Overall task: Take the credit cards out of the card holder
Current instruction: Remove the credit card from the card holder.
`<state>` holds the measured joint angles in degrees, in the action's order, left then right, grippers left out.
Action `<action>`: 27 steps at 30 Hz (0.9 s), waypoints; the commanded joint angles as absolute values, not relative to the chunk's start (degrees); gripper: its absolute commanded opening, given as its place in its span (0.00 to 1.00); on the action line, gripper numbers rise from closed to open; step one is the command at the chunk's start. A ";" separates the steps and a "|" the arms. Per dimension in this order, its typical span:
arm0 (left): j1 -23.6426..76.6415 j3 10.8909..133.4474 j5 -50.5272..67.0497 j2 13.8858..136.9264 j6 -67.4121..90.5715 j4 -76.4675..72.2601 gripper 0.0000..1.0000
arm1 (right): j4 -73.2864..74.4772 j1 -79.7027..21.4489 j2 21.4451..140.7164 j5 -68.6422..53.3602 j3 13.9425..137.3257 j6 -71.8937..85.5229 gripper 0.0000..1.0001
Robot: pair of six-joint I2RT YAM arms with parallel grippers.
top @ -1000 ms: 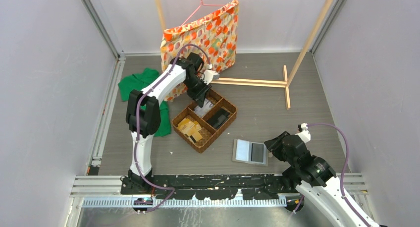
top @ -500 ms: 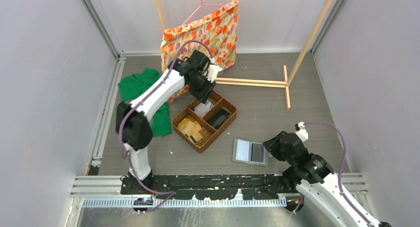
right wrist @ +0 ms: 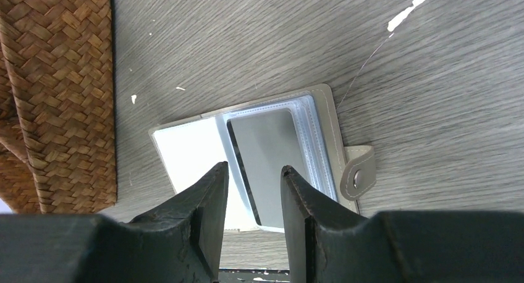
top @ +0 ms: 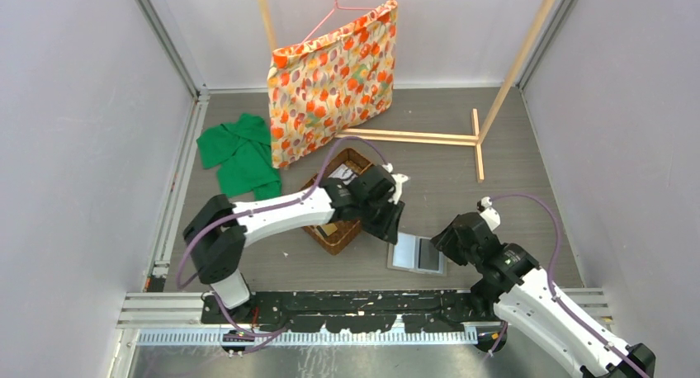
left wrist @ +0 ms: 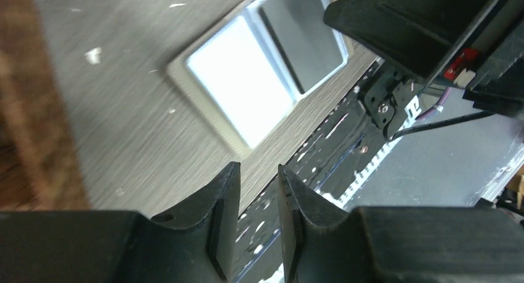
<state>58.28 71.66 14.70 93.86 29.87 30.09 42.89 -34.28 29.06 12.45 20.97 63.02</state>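
The card holder (top: 417,252) lies open and flat on the table, one pale panel and one dark grey panel up; it shows in the left wrist view (left wrist: 259,79) and the right wrist view (right wrist: 185,156). Its snap tab (right wrist: 358,172) sticks out at the side. My left gripper (top: 395,227) hangs just left of the holder, jaws a little apart and empty (left wrist: 258,168). My right gripper (top: 443,239) sits at the holder's right edge, jaws apart and empty above the dark panel (right wrist: 253,168). Whitish flat cards (top: 341,172) lie in the basket's far compartment.
The brown wicker basket (top: 334,242) stands just left of the holder, under my left arm, and shows in the right wrist view (right wrist: 62,97). A green cloth (top: 241,155), a flowered bag (top: 334,81) on a hanger and a wooden rack (top: 429,136) are farther back.
My left arm has swung from over the basket's far side toward me and to the right, down beside the card holder. My right gripper has come down a little at the holder's right edge.
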 commanded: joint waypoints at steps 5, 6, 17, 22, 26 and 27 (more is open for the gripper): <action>61.50 69.45 14.69 98.21 44.54 10.16 0.31 | 38.79 -34.62 29.06 11.77 17.52 64.56 0.42; 61.64 69.17 14.79 99.01 45.28 9.21 0.31 | 38.24 -34.60 29.30 11.51 17.15 64.67 0.42; 62.08 67.60 15.15 105.63 48.69 3.39 0.31 | 35.16 -34.58 31.98 9.76 15.47 64.47 0.42; 61.49 65.02 14.38 105.03 49.15 3.49 0.31 | 34.04 -34.60 31.90 8.55 14.60 64.71 0.42; 61.45 63.81 15.60 106.02 50.40 2.43 0.31 | 33.65 -34.56 31.42 7.44 14.03 65.37 0.42; 61.45 63.62 15.92 106.34 50.71 2.27 0.31 | 33.66 -34.58 31.12 7.18 13.99 65.61 0.42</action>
